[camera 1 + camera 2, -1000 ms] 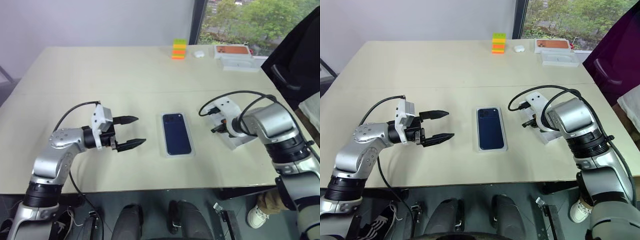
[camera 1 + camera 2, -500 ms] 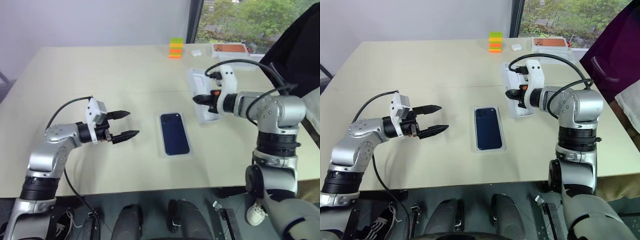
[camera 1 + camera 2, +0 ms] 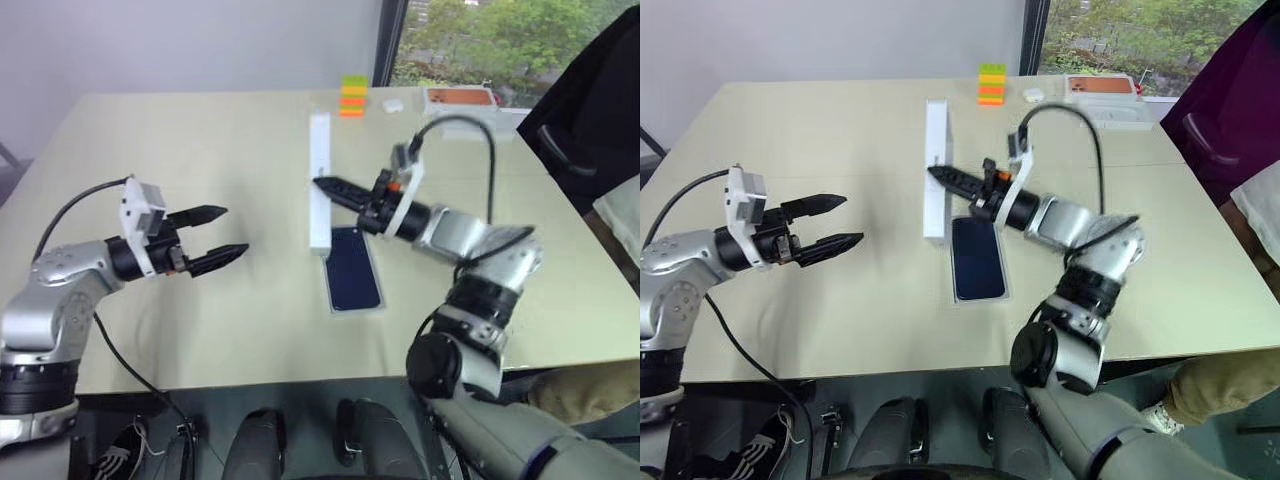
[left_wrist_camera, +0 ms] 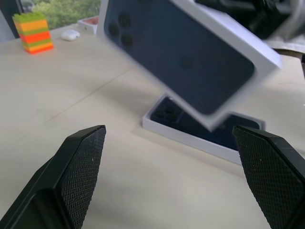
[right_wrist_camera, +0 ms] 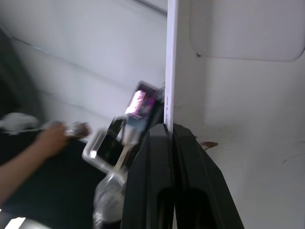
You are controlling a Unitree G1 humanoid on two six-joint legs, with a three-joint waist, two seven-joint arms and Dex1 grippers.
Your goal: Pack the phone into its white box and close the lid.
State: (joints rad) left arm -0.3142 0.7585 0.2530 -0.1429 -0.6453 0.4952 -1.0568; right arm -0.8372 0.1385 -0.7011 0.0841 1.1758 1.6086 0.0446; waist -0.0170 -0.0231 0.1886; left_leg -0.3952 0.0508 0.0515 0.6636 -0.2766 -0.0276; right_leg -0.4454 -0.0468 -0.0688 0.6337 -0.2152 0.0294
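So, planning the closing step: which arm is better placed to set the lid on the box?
Right: the right gripper already pinches the lid above the white box; the left gripper is open, aside.

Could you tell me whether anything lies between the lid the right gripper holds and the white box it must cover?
Nothing visible: the lid hangs on edge beside the white box, where the phone lies uncovered.

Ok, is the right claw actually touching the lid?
Touching. In the right wrist view the right claw is shut on the lid, pinching its edge wall.
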